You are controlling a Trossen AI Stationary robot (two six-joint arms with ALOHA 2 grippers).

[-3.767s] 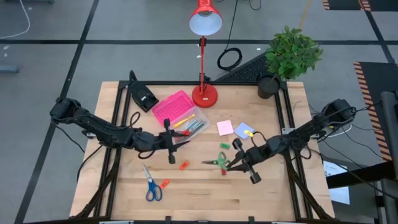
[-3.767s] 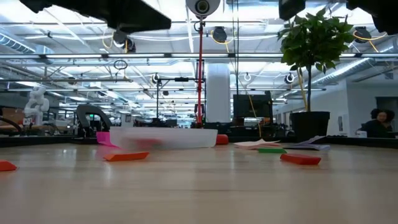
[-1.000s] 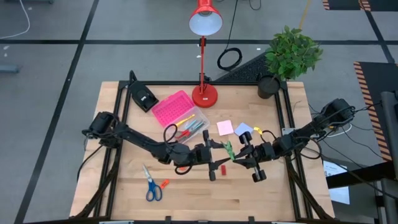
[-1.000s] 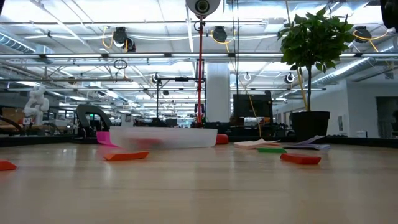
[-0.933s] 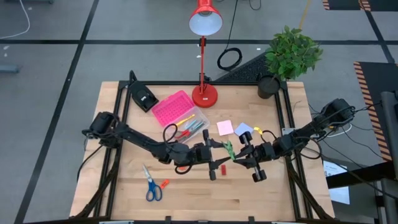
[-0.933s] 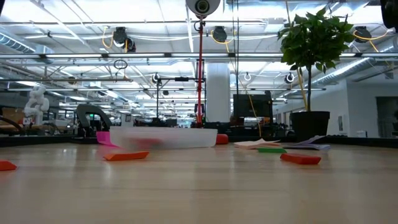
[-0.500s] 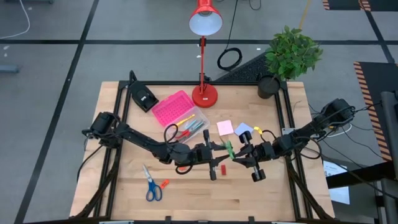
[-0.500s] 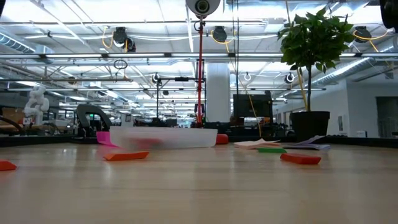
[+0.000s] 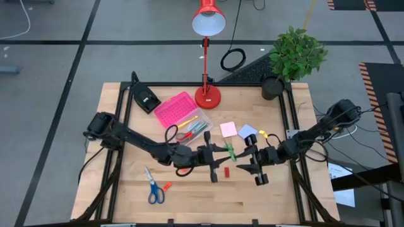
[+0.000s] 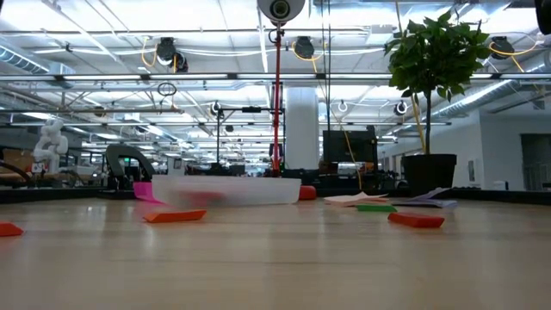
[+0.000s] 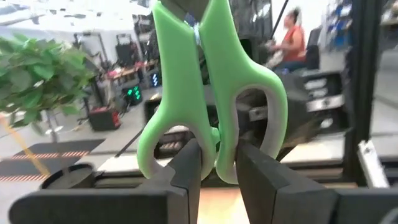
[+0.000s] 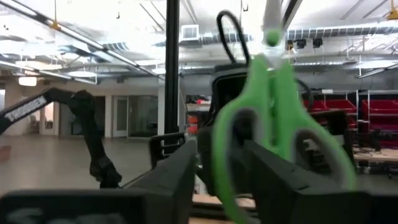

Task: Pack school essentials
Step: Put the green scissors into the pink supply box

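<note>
The green-handled scissors (image 9: 228, 151) hang in the air over the table's middle, blades up and handle loops down. My left gripper (image 9: 219, 153) comes from the table's left and is shut on them (image 11: 217, 168). My right gripper (image 9: 245, 157) faces it from the right, open, its fingers either side of one handle loop (image 12: 225, 155). Blue-handled scissors (image 9: 153, 186) and an orange eraser (image 9: 166, 186) lie flat near the front left. A red eraser (image 9: 226, 171) lies under the grippers. Neither gripper shows in the low view. My left gripper pinches the inner shanks of the two handle loops (image 11: 214, 146) together between its two fingers, at the loops' lower end. The fingers come level from the table's left. The scissors stand upright above them, blades up, lifted clear of the table.
A clear box (image 9: 197, 126) with pens and its pink lid (image 9: 175, 108) sit at the far left-centre, a black device (image 9: 145, 98) beyond them. The red lamp base (image 9: 207, 96), a potted plant (image 9: 293, 57), a pink pad (image 9: 228, 129) and a blue pad (image 9: 247, 132) are nearby.
My left gripper has moved toward the table's right to the green scissors, which stay upright and clear of the table. My right gripper has stayed about where it was.
</note>
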